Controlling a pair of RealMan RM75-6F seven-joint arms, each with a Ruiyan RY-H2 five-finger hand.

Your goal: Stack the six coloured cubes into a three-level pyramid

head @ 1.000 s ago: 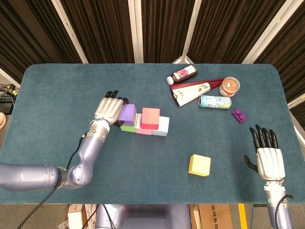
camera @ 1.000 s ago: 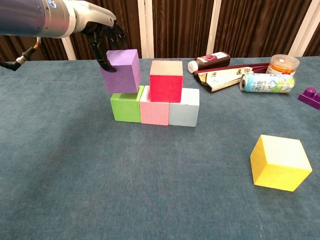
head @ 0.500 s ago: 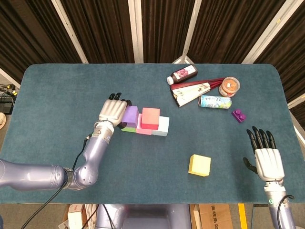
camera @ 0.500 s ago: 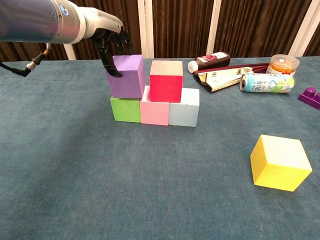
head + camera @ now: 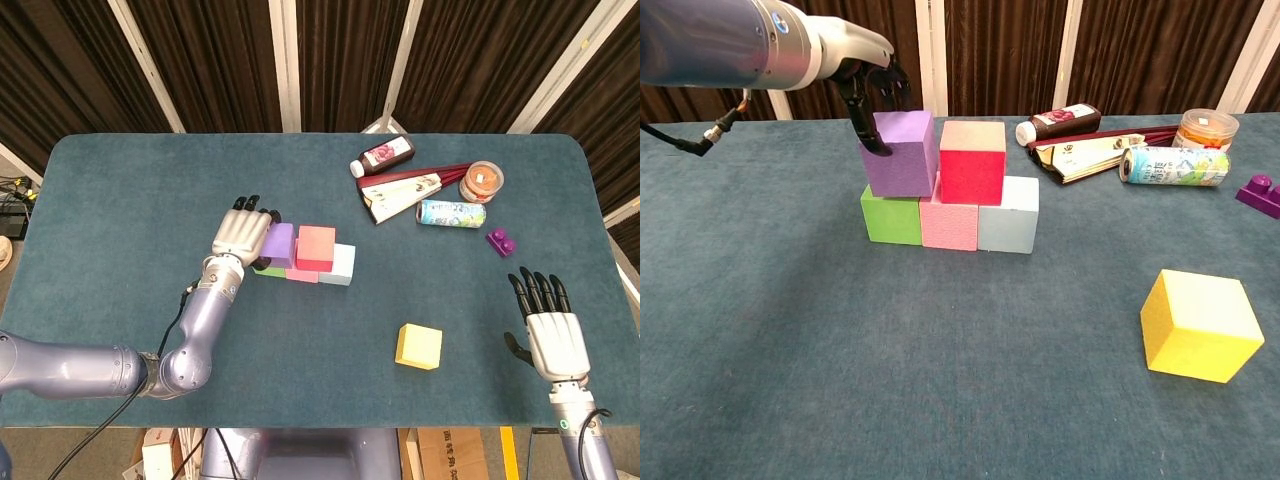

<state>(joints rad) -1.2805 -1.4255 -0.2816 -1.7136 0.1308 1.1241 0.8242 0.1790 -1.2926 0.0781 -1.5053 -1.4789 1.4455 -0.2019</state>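
Observation:
A green cube [image 5: 890, 218], a pink cube [image 5: 949, 224] and a pale blue cube [image 5: 1009, 217] form a row on the table. A red cube [image 5: 972, 161] sits on the pink and pale blue ones. My left hand [image 5: 240, 236] grips a purple cube [image 5: 901, 154], which rests on the green and pink cubes beside the red one [image 5: 316, 247]. The purple cube [image 5: 277, 245] stands just short of the red cube's side. A yellow cube [image 5: 419, 346] lies alone toward the front right [image 5: 1200, 326]. My right hand [image 5: 554, 336] hovers open at the right edge, holding nothing.
At the back right lie a dark bottle [image 5: 383, 155], a flat packet [image 5: 405, 192], an orange-lidded jar [image 5: 481, 181], a printed can [image 5: 451, 213] and a small purple brick [image 5: 501, 240]. Dark curtains close off the back.
My left hand lowered the purple cube from above the green cube and shifted it right to just short of the red cube. My right hand drifted slightly toward the front.

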